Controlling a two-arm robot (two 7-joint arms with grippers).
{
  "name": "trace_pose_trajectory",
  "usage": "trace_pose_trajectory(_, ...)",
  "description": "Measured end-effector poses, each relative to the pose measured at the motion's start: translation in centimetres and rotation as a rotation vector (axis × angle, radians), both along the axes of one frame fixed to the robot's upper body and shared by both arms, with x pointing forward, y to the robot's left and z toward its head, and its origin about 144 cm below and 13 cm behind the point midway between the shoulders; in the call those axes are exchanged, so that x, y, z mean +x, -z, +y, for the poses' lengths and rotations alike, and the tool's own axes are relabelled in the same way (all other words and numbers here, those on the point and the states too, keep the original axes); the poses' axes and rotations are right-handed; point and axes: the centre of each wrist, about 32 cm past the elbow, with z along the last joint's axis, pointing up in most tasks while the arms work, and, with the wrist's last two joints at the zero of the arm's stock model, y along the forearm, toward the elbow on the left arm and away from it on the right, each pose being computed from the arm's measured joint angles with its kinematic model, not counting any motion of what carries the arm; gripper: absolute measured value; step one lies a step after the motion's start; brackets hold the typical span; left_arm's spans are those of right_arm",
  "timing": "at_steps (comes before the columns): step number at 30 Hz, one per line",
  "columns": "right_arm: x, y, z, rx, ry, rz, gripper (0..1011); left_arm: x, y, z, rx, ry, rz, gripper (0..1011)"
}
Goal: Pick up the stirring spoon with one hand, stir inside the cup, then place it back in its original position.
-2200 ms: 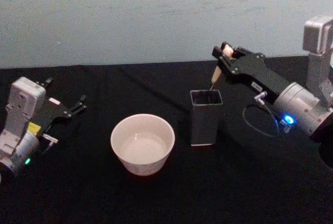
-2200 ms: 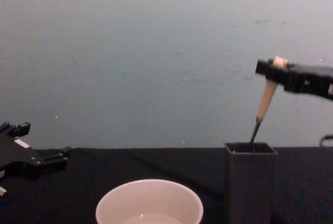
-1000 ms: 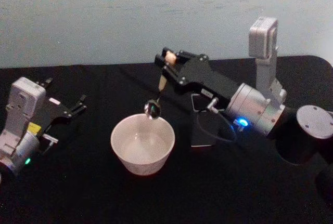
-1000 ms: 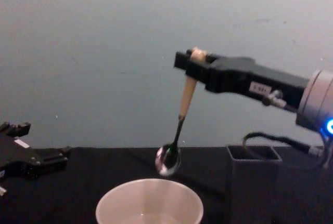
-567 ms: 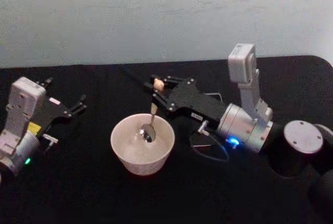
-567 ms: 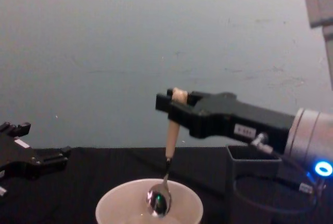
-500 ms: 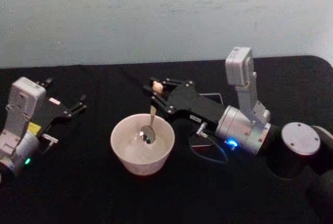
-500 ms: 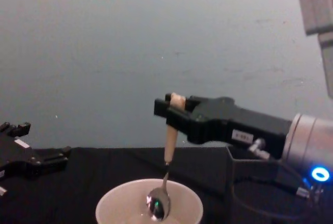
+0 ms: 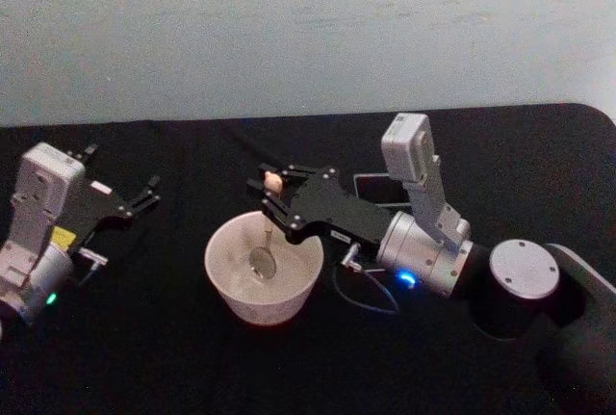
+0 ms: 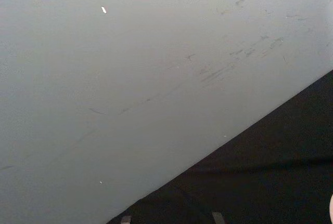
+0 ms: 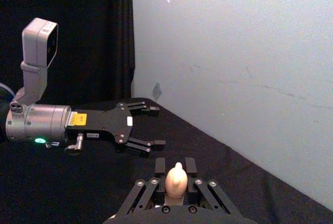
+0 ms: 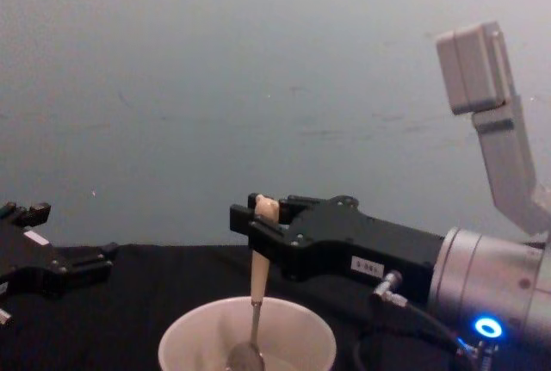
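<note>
**Spoon held in the cup; the return is not yet made**

In the head view, the stirring spoon (image 9: 264,242) is held upright inside the cup (image 9: 223,285). Its metal bowl is down near the cup's floor and its pale knob is above the rim. The right gripper (image 9: 273,194) is placed over the far side of the cup, and its jaws are closed on the top of the handle. A dark holder (image 9: 377,184) is seen behind and to the right of the cup, partly covered by the right arm. The left gripper (image 9: 144,194) is parked well to the left of the cup over the tabletop (image 9: 144,357), with its jaws spread and nothing held.

In the left wrist view, a pale wall (image 10: 156,52) and a strip of the dark tabletop are taken in.

In the right wrist view, the spoon's knob (image 11: 176,180) is seen pinched between the right jaws. The left gripper (image 11: 156,127) is seen farther off with its jaws parted and empty.

In the chest view, the handle (image 12: 256,289) is seen hanging straight down from the closed right jaws into the cup (image 12: 185,336). The spoon's bowl is sunk below the rim, near the cup's middle.

The pick-up is judged done and the stirring step is judged in hand. How much stirring is finished cannot be told. What is left is to complete the stir, lift the spoon clear of the cup, and set it back in the holder to the right of the cup.
</note>
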Motion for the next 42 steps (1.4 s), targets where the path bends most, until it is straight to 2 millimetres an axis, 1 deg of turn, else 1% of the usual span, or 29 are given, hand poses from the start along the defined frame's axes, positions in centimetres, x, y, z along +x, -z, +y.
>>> trace_pose_trajectory(8,0.3,0.3,0.5,-0.004,0.008,-0.003,211,0.0,0.0,0.0,0.0,0.0,0.0,1001)
trace_pose_trajectory(12,0.4,0.3,0.5,-0.006,0.017,-0.007,211,0.0,0.0,0.0,0.0,0.0,0.0,1001)
trace_pose_trajectory(21,0.2,0.0,-0.7,-0.015,0.044,-0.013,211,0.0,0.0,0.0,0.0,0.0,0.0,1001)
trace_pose_trajectory(30,-1.0,-0.4,-2.3,-0.015,0.041,-0.006,211,0.0,0.0,0.0,0.0,0.0,0.0,1001)
trace_pose_trajectory(36,-2.3,-0.7,-3.3,-0.022,0.012,0.004,211,0.0,0.0,0.0,0.0,0.0,0.0,1001)
trace_pose_trajectory(42,-3.2,-0.7,-3.2,-0.019,-0.02,0.022,211,0.0,0.0,0.0,0.0,0.0,0.0,1001)
